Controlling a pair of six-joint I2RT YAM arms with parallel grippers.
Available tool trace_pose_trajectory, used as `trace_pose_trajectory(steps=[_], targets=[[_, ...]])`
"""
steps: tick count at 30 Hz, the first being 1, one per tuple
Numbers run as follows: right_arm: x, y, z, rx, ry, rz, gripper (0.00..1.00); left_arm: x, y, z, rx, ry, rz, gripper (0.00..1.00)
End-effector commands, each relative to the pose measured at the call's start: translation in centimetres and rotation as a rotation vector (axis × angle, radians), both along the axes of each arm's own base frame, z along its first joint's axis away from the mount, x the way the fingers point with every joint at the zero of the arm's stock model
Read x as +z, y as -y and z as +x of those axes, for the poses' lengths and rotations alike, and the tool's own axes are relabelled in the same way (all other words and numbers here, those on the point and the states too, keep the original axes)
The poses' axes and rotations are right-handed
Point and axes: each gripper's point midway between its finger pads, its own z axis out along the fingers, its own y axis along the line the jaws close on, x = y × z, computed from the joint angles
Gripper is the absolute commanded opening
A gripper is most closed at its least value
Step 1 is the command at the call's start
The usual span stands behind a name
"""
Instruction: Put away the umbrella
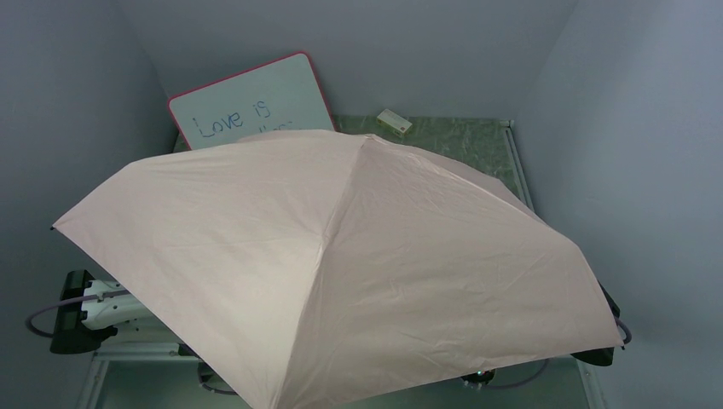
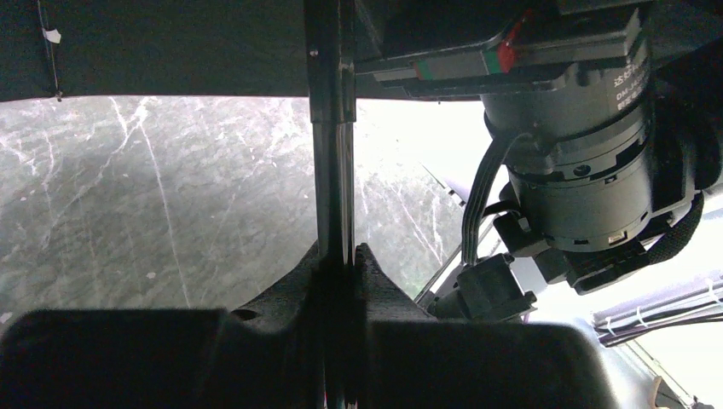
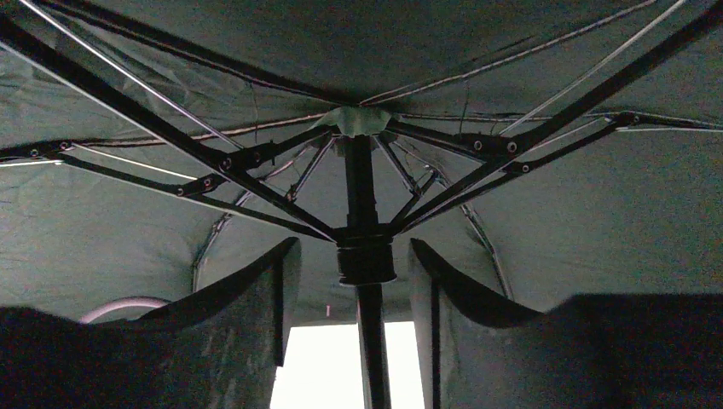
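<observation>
The left arm base (image 1: 89,311) is white and black, a grey cable (image 1: 31,321) looping off it. A black cylindrical motor (image 2: 588,187) (white lettering, red tab); the right gripper (image 3: 354,264) has 2 matte-black fingers (image 3: 247,332).

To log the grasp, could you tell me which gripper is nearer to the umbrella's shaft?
Left. The left gripper is shut on the shaft; the right gripper has open fingers either side of it, not touching.

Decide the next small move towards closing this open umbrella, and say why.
Probably shut the right gripper on the runner: its fingers straddle it, open, while the left gripper clamps the shaft and the canopy is fully spread.
</observation>
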Motion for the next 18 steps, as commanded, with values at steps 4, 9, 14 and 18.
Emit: trace_pose_trajectory(steps=[4, 9, 14, 18], targets=[[1.6, 0.8, 0.3, -0.015, 0.035, 0.049, 0.27, 1.1, 0.2, -0.5, -0.036, 0.015, -0.027, 0.05], [1.0, 0.8, 0.2, -0.014, 0.039, 0.032, 0.00, 1.0, -0.1, -0.6, -0.034, 0.012, -0.027, 0.05], [-0.9, 0.0, -0.4, 0.035, 0.034, -0.017, 0.00, 1.1, -0.4, -0.3, -0.017, 0.015, -0.025, 0.05], [-3.1, 0.8, -0.1, 0.039, -0.036, 0.034, 0.00, 1.2, -0.4, -0.1, -0.004, 0.019, -0.024, 0.05]])
